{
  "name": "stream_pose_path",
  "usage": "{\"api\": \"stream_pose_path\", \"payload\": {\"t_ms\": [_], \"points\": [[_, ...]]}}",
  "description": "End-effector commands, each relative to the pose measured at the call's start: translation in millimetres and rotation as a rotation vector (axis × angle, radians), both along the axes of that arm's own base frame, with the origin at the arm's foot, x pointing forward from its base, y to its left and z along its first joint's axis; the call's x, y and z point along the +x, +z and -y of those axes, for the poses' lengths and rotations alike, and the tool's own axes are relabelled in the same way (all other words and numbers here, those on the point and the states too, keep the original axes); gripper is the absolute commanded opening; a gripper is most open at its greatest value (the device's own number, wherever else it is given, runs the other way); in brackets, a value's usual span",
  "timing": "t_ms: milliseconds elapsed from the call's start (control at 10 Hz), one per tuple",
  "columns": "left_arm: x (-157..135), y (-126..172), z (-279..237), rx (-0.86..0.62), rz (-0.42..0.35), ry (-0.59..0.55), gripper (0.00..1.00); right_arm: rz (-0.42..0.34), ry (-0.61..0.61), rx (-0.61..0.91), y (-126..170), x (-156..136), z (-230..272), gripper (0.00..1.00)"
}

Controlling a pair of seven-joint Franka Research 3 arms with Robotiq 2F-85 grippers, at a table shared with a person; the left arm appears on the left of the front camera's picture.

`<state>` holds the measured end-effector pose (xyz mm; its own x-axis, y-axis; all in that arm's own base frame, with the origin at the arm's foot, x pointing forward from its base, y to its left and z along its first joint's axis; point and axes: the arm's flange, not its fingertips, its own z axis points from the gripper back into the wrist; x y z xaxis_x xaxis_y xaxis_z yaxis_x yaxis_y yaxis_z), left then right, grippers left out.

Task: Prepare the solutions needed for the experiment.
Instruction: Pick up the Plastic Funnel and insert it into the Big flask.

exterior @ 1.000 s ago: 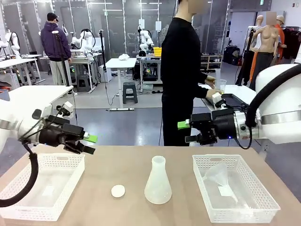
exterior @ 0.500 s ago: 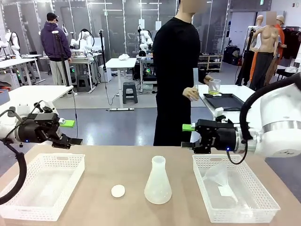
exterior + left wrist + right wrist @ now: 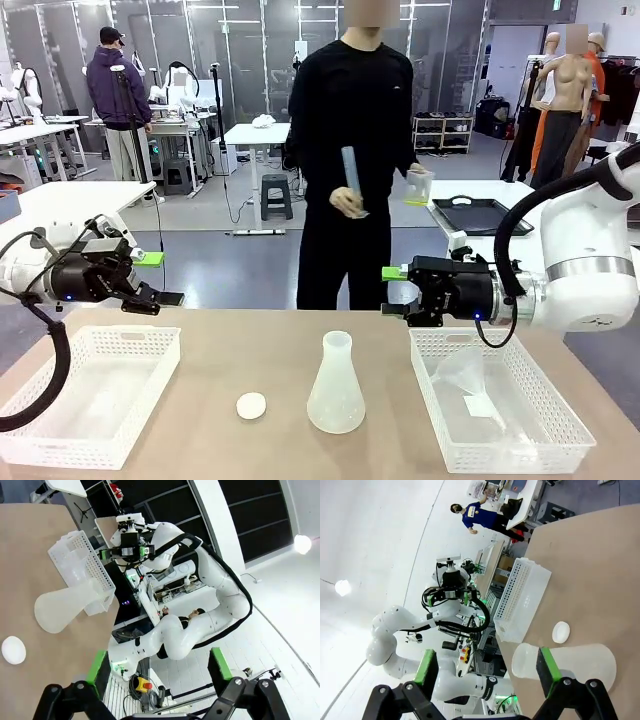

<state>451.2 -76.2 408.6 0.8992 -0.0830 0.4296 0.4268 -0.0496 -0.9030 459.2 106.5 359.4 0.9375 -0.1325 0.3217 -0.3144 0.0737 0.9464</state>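
The left gripper (image 3: 160, 279) and right gripper (image 3: 392, 290) are spread and empty. The solutions (image 3: 416, 201) are held in a beaker (image 3: 421, 183) above and beyond the right gripper. The flask (image 3: 336, 385) below it should be steadied for pouring.

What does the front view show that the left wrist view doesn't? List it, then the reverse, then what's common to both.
Front view adds: the person holding a cylinder and a beaker with a little yellow-green liquid, the left basket, and a black tray.
Left wrist view adds: a red button on a yellow base.
Shared: the flask, the white disc, the right basket, the open left gripper and the open right gripper.
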Motion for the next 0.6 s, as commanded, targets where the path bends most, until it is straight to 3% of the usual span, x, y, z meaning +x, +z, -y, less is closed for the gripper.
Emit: {"api": "stream_pose_path", "payload": {"t_ms": [0,300,500], "points": [[-3.9,0.0,-1.4,0.005,0.000,0.011,1.00,-0.009,0.001,0.018,-1.6,-1.9,-0.5,1.00],[-3.9,0.0,-1.4,0.005,0.000,0.011,1.00,-0.007,0.002,-0.001,-2.9,-2.1,-0.3,1.00],[-3.9,0.0,-1.4,0.005,0.000,0.011,1.00,0.319,0.138,-0.312,40.5,24.1,4.7,1.00]]}}
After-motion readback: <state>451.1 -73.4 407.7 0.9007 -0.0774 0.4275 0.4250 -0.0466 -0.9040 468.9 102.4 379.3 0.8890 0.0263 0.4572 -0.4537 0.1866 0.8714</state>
